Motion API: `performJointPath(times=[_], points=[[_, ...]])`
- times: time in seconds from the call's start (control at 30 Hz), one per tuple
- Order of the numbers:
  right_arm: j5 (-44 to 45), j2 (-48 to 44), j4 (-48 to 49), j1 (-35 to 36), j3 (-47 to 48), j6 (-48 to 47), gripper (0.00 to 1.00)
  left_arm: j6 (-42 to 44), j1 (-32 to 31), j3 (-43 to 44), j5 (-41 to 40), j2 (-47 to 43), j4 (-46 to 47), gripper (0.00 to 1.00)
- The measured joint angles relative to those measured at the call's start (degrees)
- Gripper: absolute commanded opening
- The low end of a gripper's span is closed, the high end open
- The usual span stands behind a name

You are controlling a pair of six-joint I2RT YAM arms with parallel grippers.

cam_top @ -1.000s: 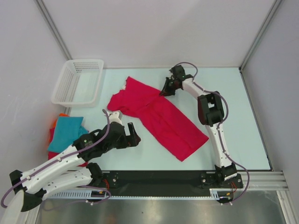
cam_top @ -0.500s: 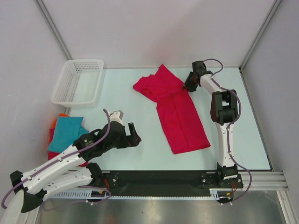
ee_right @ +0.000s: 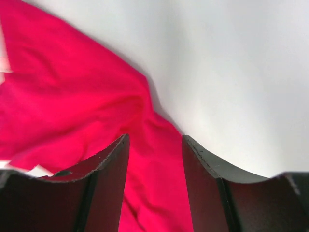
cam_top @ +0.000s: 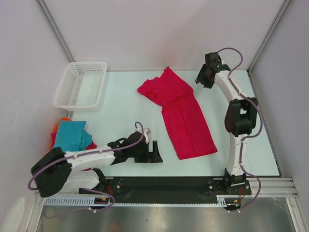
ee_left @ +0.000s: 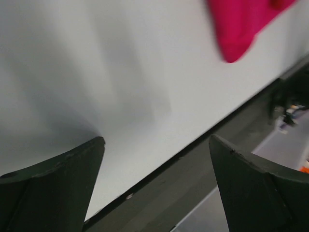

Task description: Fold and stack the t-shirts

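**A:** Where does the crimson t-shirt (cam_top: 181, 113) sit?

**B:** Flat on the tabletop (cam_top: 125, 113), right of the middle. It is a long strip running from the far side down toward the near edge. Its far end is rumpled and spreads out to the left.

**A:** Is the right hand (cam_top: 203, 77) on it?

**B:** No. It is released, with its fingers parted and nothing between them. It hangs at the far right, just beside the shirt's far end but apart from it. Its wrist camera looks down past the two dark fingers onto creased crimson cloth (ee_right: 72, 96) and bare tabletop.

**A:** And the left hand (cam_top: 153, 153)?

**B:** It is also released, spread wide and holding nothing. It is low over the near part of the tabletop, left of the shirt's near end and not touching it. Its wrist camera catches only one crimson corner (ee_left: 236, 29) at the top of the view.

**A:** What about the other shirts?

**B:** They are piled at the near left beside the left arm. The teal t-shirt (cam_top: 70, 135) is on top, the red t-shirt (cam_top: 91, 145) shows under it, and a sliver of the orange t-shirt (cam_top: 56, 127) pokes out at the far-left side. The white mesh basket (cam_top: 84, 63) stands beyond the pile, at the far left.

**A:** Is there any label or print you can read?

**B:** There are pale patches at the crimson cloth's edge in the right wrist view, too blurred to read.
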Motion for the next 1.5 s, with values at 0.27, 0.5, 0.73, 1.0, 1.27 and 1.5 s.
performJointPath(times=[0.27, 0.5, 0.73, 1.0, 1.27, 1.5], points=[[1.75, -25.07, 1.25, 1.09, -13.55, -1.38, 0.56, -0.52, -5.18, 8.72, 7.19, 19.23, 15.65, 1.0], [0.81, -33.35, 1.51, 2.69, -23.67, -2.19, 0.56, -2.69, -9.94, 14.8, 10.64, 30.4, 26.05, 0.99], [-0.24, -35.87, 0.04, 4.2, -28.52, -2.54, 0.56, -5.25, -12.26, 18.34, 12.92, 36.72, 32.94, 0.99], [-1.05, -44.65, -1.66, 6.05, -30.16, -3.34, 0.56, -5.27, -12.5, 21.49, 12.83, 38.27, 30.45, 0.99], [-1.05, -46.49, -2.27, 7.69, -30.38, -3.93, 0.56, -2.38, -13.57, 17.99, -5.11, 22.91, 10.6, 0.99], [-0.96, -46.29, -2.38, 9.42, -30.38, -3.93, 0.56, -0.83, -14.51, 10.75, -18.08, 21.42, 16.59, 1.0]])
